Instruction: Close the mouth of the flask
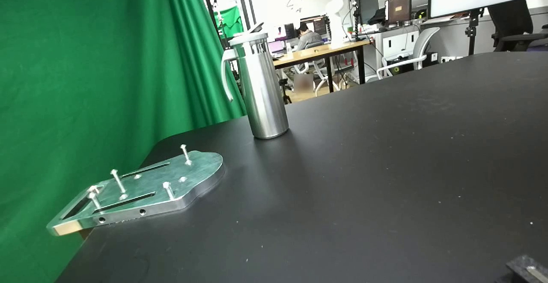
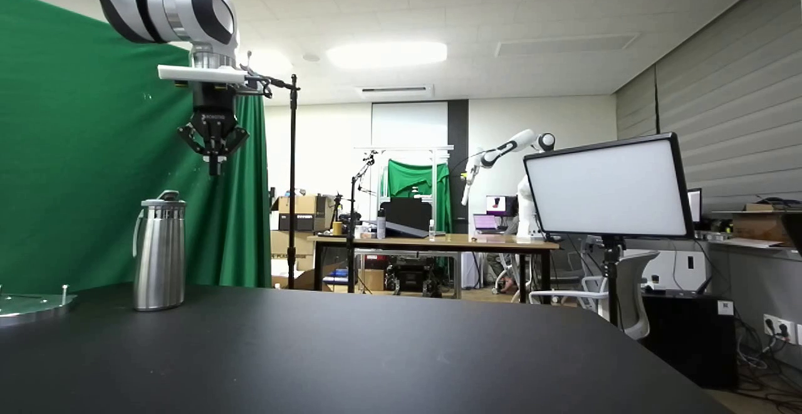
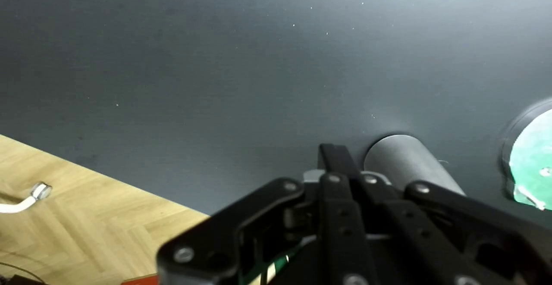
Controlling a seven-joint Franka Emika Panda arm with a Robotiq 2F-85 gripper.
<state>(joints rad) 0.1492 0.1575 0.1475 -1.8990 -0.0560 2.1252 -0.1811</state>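
Note:
The flask [image 1: 266,92] is a tall brushed-steel cylinder with a light handle, upright on the black table; it also stands in an exterior view [image 2: 160,260]. Its mouth [image 1: 248,39] is a greyish rim, and a small dark-edged flap sticks up at a slant above it. The mouth shows in an exterior view [image 2: 163,203] too. In the wrist view the steel body [image 3: 401,155] shows and my gripper hides the top. My gripper [image 2: 215,166] points down, shut and empty, above the flask's mouth and a little to the side, apart from it. Its fingertips [image 3: 338,155] meet in the wrist view.
A flat metal plate with upright pegs [image 1: 197,167] lies near the flask at the table's edge. A green curtain [image 1: 107,52] hangs behind. The black table [image 1: 364,167] extends away from the flask. A dark object [image 1: 528,270] is cut off at a corner.

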